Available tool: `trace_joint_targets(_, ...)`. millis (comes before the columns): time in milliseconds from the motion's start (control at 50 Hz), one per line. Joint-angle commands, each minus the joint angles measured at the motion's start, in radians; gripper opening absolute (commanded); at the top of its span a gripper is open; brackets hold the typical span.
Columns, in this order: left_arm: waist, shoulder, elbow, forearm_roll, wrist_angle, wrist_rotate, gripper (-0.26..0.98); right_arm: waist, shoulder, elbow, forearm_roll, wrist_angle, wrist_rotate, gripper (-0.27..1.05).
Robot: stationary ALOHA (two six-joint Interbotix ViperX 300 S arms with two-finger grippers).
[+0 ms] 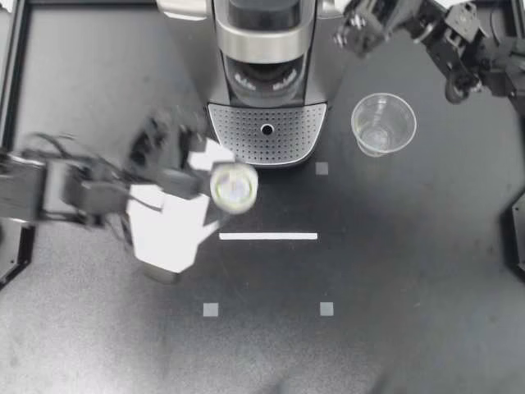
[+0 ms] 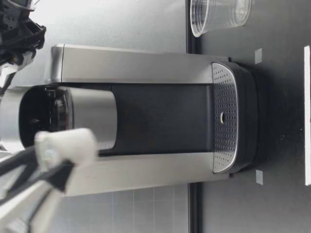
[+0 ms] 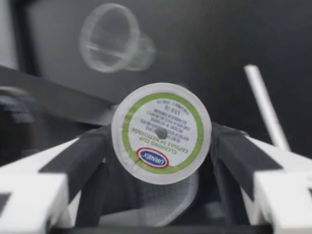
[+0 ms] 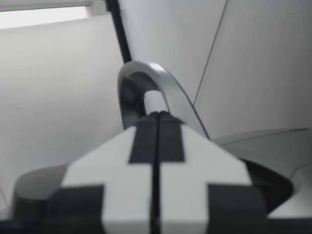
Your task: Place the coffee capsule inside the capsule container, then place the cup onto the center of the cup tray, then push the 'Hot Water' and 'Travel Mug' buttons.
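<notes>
**A:** Which step is in hand?

**B:** The first, I'd judge. The left arm (image 1: 74, 193) has the capsule (image 1: 233, 185). Its jaws grip it from two sides, spread only to the capsule's width, and the foil lid faces the wrist camera.

**A:** Where is the capsule relative to the machine (image 1: 267, 49)?

**B:** In front of it, just off the corner of the tray (image 1: 246, 144) on the left arm's side. It is raised off the desk (image 1: 410, 328) to about the height of the machine's head, and it is not yet in the chamber.

**A:** And the other arm?

**B:** The right arm (image 1: 459, 37) is up beside the machine's top, on its own side. Its jaws are pressed fully together with nothing between them. A silver handle (image 4: 146, 83) sits just ahead of them, but I cannot tell whether they touch it.

**A:** The cup (image 1: 383, 123)?

**B:** It is upright on the desk beside the machine's tray, on the right arm's side and apart from it. Nothing stands on the tray.

**A:** What does the next move call for?

**B:** The capsule needs carrying in over the dark opening in the machine's head. Then it must be squared to the chamber, lowered and released. The head looks open from the low camera, though its depth is hidden. I'd expect a tilted capsule to catch the rim. The cup and buttons come after.
</notes>
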Motion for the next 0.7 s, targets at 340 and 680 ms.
trace_joint_targets(340, 0.003, -0.038, -0.078, 0.275, 0.017, -0.006, 0.5, -0.071, 0.005, -0.04, 0.003, -0.009, 0.005, 0.04)
trace_joint_targets(680, 0.003, -0.002, -0.097, 0.423, 0.043, -0.009, 0.5, -0.071, -0.018, -0.02, 0.0, -0.044, 0.005, 0.04)
